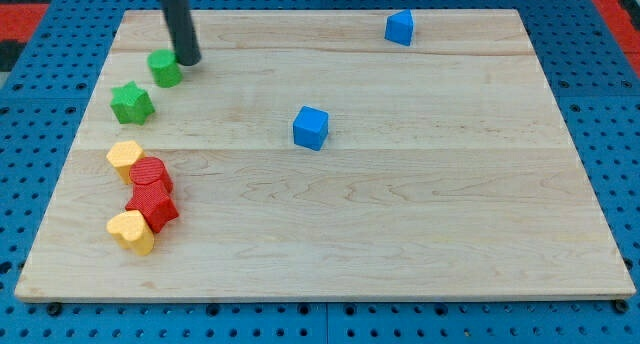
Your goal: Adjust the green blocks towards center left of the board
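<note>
Two green blocks sit by my tip (189, 60): green cylinder (165, 68) touching it on the view's left, green star block (131, 103) a bit further toward view's bottom-left. No pincer on this rig, just a rod, so nothing spread or pinched. Both greens are upper-left on the board (420, 224); center left lies below them. Imo best to get behind the cylinder from view's top and push down w/ short strokes, stopping before the yellow block (125, 156) and red cylinder (150, 173). Rod's upper part is cut off; exact tip contact hard to make out.
</note>
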`<action>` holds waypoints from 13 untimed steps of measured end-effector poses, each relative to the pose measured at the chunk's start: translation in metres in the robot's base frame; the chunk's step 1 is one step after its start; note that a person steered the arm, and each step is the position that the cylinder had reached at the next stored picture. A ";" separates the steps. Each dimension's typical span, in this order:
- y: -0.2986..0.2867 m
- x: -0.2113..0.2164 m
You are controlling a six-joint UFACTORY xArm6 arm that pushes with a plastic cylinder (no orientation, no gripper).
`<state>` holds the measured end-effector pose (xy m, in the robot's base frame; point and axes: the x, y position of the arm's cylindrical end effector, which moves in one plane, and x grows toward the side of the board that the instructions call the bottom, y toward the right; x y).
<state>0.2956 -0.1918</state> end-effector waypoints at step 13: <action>0.032 0.045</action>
<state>0.3406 -0.1594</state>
